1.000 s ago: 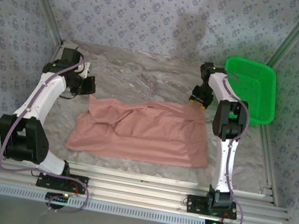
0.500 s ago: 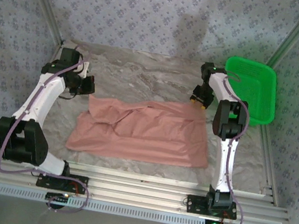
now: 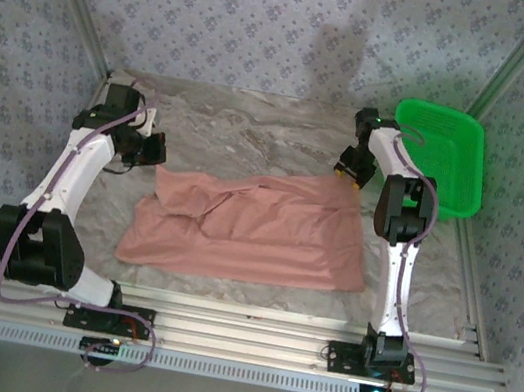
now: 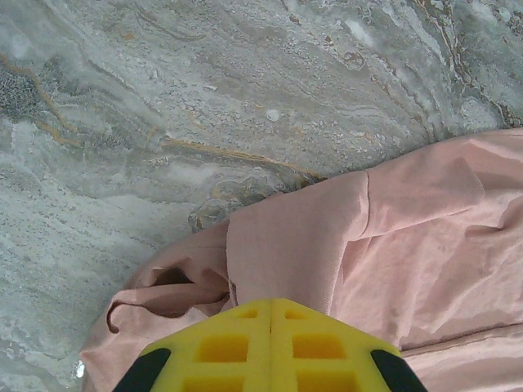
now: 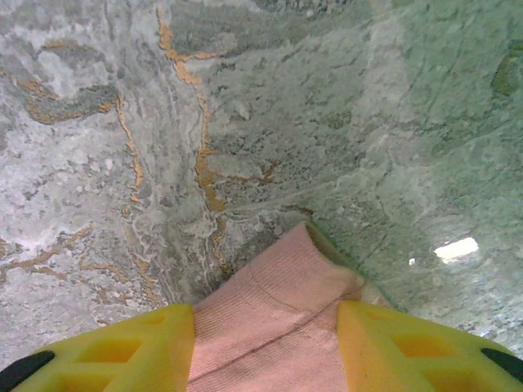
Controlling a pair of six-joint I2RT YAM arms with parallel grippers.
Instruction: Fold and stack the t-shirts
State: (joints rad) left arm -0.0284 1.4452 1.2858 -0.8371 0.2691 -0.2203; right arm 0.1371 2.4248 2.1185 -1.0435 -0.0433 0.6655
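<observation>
A salmon-pink t-shirt (image 3: 256, 231) lies spread and creased across the marble table (image 3: 253, 129). My left gripper (image 3: 156, 152) sits at the shirt's far left corner. In the left wrist view its yellow jaws (image 4: 271, 304) are pressed together, and a fold of the t-shirt (image 4: 425, 245) rises to their tips. My right gripper (image 3: 347, 176) is at the far right corner. Its yellow fingers (image 5: 147, 351) stand apart in the right wrist view, with a ribbed edge of the t-shirt (image 5: 270, 327) lying between them.
A green plastic basket (image 3: 446, 158) stands at the back right, just beyond the right arm. Metal frame posts run along both sides and rails along the near edge. Bare marble stretches behind the shirt.
The right gripper has crept slightly toward the back of the table at the shirt's corner. The left arm and the shirt have stayed put.
</observation>
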